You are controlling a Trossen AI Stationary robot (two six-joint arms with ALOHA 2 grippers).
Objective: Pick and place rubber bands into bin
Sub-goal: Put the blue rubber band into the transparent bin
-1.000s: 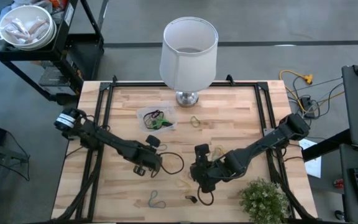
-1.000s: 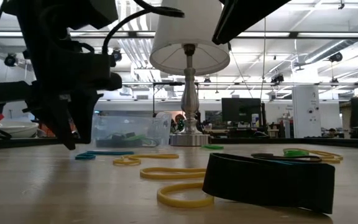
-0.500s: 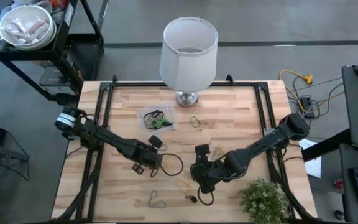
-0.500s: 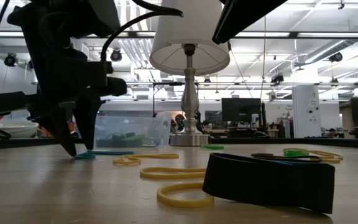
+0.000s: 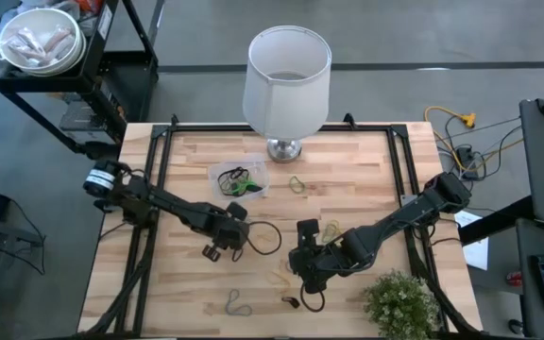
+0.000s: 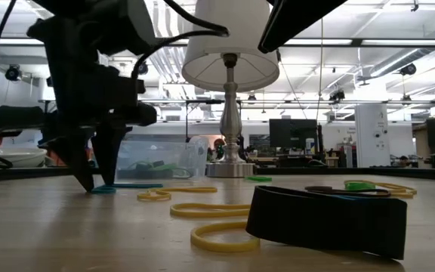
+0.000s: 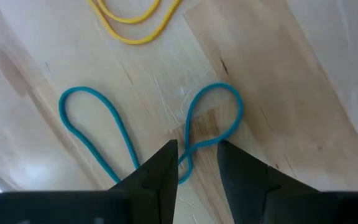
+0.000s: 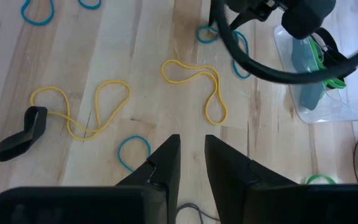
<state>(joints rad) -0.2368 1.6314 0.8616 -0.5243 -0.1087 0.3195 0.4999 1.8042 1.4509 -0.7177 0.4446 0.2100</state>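
Observation:
My left gripper (image 5: 219, 246) (image 6: 95, 183) is open, pointing down at the table left of centre. Its fingertips stand on either side of the crossing of a twisted blue rubber band (image 7: 236, 102) that lies flat on the wood; whether they touch it, I cannot tell. My right gripper (image 5: 304, 265) (image 8: 191, 152) is narrowly open, right of centre, holding nothing. The bin (image 5: 241, 179) (image 8: 328, 93) stands on the far half of the table with green and black bands in it. Loose yellow bands (image 8: 194, 78) (image 8: 79, 106), a small blue band (image 8: 134, 152) and a wide black band (image 8: 20, 134) (image 6: 327, 219) lie on the table.
A white-shaded lamp (image 5: 286, 71) stands at the far edge, its base (image 5: 284, 148) just behind the bin. A potted plant (image 5: 399, 302) sits at the near right corner. More bands lie near the lamp (image 5: 297, 184) and toward the near edge (image 5: 237, 304).
My left gripper has shifted a little toward the far edge and the right and has turned about its own axis, so that both fingers now show side by side over the blue band in the low view. The right arm and the bands have stayed put.

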